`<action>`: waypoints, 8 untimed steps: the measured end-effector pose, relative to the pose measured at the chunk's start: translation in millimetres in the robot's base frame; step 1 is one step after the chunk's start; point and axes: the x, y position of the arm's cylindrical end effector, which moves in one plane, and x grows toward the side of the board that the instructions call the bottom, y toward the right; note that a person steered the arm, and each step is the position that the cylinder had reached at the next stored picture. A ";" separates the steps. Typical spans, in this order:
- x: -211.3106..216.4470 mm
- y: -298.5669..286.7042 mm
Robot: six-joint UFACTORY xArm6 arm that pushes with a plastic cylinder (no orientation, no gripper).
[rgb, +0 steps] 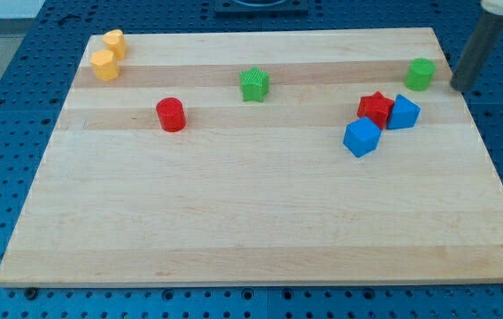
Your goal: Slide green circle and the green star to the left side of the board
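Note:
The green circle (421,74) stands near the board's top right corner. The green star (254,84) sits in the upper middle of the board. My tip (460,88) is at the right edge of the board, just right of the green circle and a short gap apart from it. The rod rises from it toward the view's top right.
A red cylinder (171,114) sits left of the green star. Two yellow blocks (108,55) lie at the top left corner. A red star (375,108) touches two blue blocks (403,112) (362,137) at the right. The wooden board (260,230) lies on a blue perforated table.

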 end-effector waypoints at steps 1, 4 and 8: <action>-11.9 18.2; -25.9 -84.5; -26.0 -163.1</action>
